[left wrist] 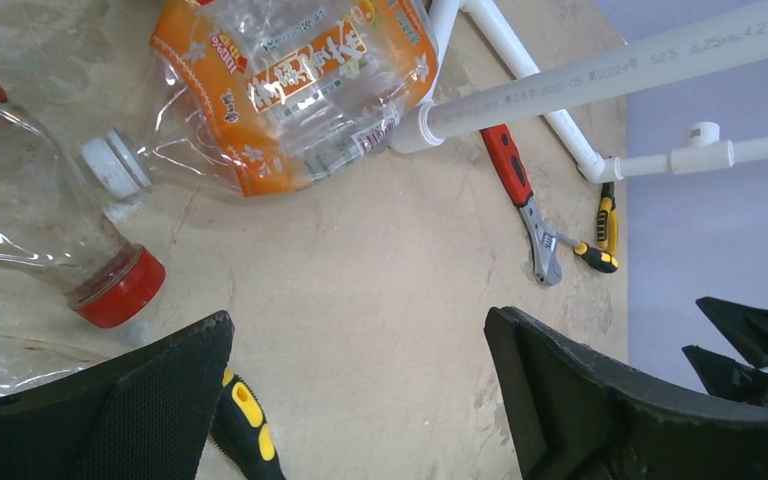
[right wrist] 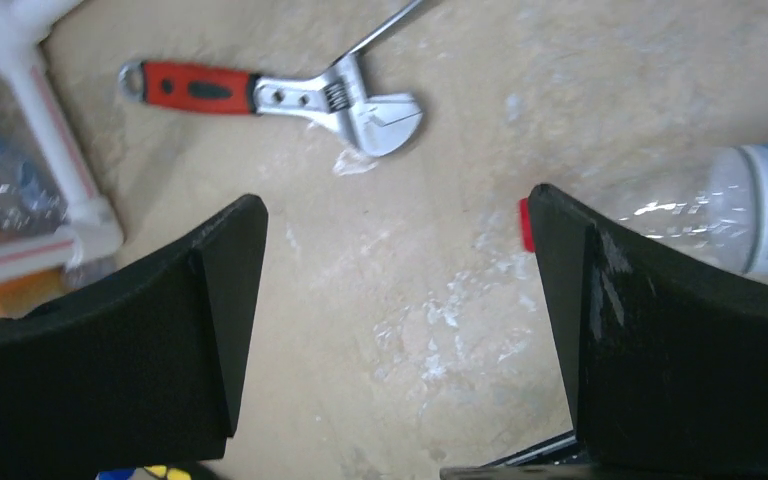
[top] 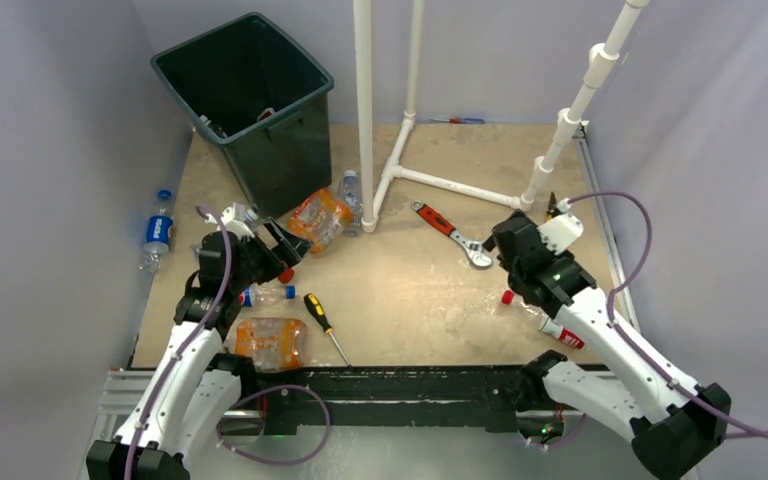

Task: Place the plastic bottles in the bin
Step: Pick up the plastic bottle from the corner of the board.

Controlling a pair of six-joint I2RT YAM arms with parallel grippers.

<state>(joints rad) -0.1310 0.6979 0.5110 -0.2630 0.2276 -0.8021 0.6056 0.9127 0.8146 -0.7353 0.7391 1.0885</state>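
Observation:
The dark bin [top: 245, 90] stands at the far left corner. A crushed orange-label bottle [top: 318, 218] [left wrist: 290, 80] lies by its foot, with a clear bottle [top: 350, 195] beside it. My left gripper [top: 292, 252] [left wrist: 360, 340] hovers open and empty over bare table. A red-capped clear bottle [top: 265, 294] [left wrist: 110, 285] lies just to its left. Another crushed orange bottle [top: 270, 342] rests near the front edge. My right gripper [top: 508, 240] [right wrist: 395, 270] is open and empty. A red-capped bottle [top: 545, 318] [right wrist: 730, 210] lies just outside its right finger. A blue-label bottle [top: 158, 232] lies off the board's left side.
A white pipe frame [top: 400, 170] [left wrist: 580, 85] stands mid-table. A red-handled wrench [top: 448, 232] [right wrist: 290, 95] lies between the arms. A black-and-yellow screwdriver [top: 322, 318] [left wrist: 245, 425] lies under my left finger. A second screwdriver [left wrist: 605, 225] sits by the pipe's right foot.

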